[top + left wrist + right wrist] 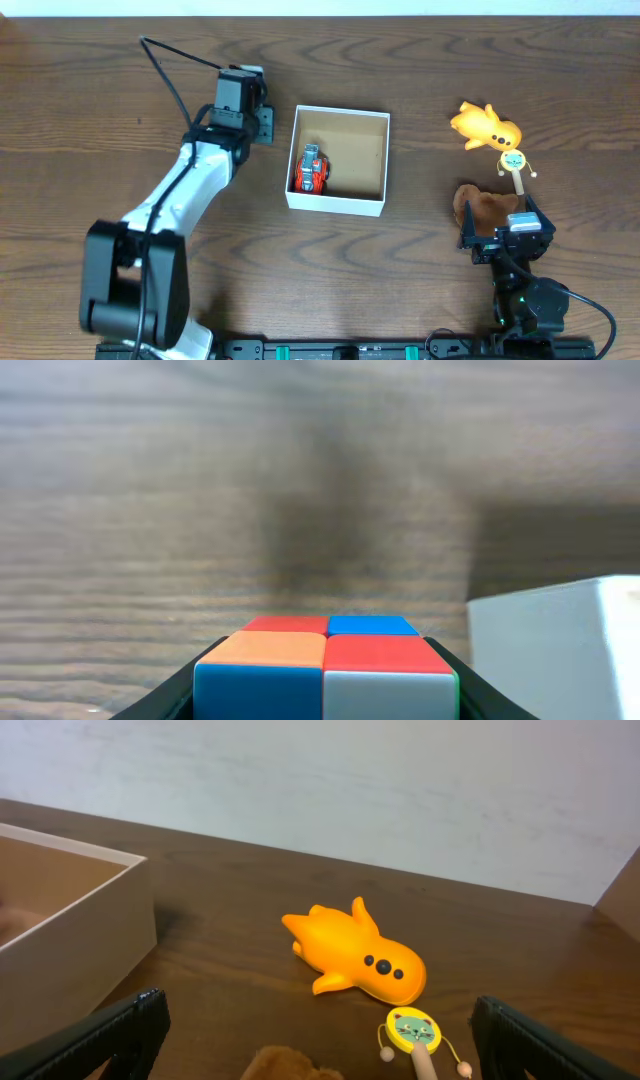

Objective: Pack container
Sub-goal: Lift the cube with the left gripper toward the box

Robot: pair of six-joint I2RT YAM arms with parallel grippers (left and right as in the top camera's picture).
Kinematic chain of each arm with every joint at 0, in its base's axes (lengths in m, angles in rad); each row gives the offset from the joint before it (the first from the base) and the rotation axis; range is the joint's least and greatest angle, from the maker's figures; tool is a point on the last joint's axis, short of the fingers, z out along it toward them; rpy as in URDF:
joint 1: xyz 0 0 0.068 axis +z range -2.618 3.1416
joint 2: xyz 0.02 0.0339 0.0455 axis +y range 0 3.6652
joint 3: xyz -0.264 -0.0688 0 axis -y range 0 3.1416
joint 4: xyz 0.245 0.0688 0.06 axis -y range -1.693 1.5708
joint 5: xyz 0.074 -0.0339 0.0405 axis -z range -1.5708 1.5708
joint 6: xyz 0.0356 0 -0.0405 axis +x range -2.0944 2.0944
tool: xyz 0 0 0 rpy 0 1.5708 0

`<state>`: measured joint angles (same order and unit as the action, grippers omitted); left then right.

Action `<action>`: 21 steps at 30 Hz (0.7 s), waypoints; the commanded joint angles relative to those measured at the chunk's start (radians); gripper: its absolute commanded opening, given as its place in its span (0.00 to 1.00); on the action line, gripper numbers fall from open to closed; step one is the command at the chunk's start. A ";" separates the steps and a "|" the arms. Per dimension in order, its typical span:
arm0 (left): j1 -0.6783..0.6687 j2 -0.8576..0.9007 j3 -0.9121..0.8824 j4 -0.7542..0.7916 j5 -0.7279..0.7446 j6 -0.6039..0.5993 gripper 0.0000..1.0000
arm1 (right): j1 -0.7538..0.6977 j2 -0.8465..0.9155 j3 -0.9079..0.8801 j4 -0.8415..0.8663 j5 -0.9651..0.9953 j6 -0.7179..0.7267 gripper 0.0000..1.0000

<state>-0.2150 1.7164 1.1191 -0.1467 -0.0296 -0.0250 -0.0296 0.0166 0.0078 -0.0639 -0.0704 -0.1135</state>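
Observation:
The container is a white-walled square box with a brown inside, at the table's middle; a red toy car lies in it. My left gripper hangs just left of the box, shut on a colour cube with orange, red, blue and white tiles. The box's white wall shows to the cube's right. My right gripper stands open high over a brown plush, with nothing between its fingers.
An orange soft toy lies at the back right, also shown as the orange toy in the right wrist view. A yellow cat-face rattle on a wooden stick lies between it and the brown plush. Bare wood surrounds the box.

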 commanded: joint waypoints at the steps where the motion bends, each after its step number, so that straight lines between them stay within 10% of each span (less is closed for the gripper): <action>1: 0.000 -0.069 0.024 0.008 -0.007 0.006 0.54 | 0.005 -0.005 -0.002 -0.004 0.003 -0.007 0.99; 21: -0.076 -0.213 0.024 0.041 0.057 -0.003 0.53 | 0.005 -0.005 -0.002 -0.004 0.003 -0.007 0.99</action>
<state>-0.2600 1.5146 1.1191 -0.1104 0.0154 -0.0254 -0.0296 0.0166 0.0078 -0.0639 -0.0708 -0.1135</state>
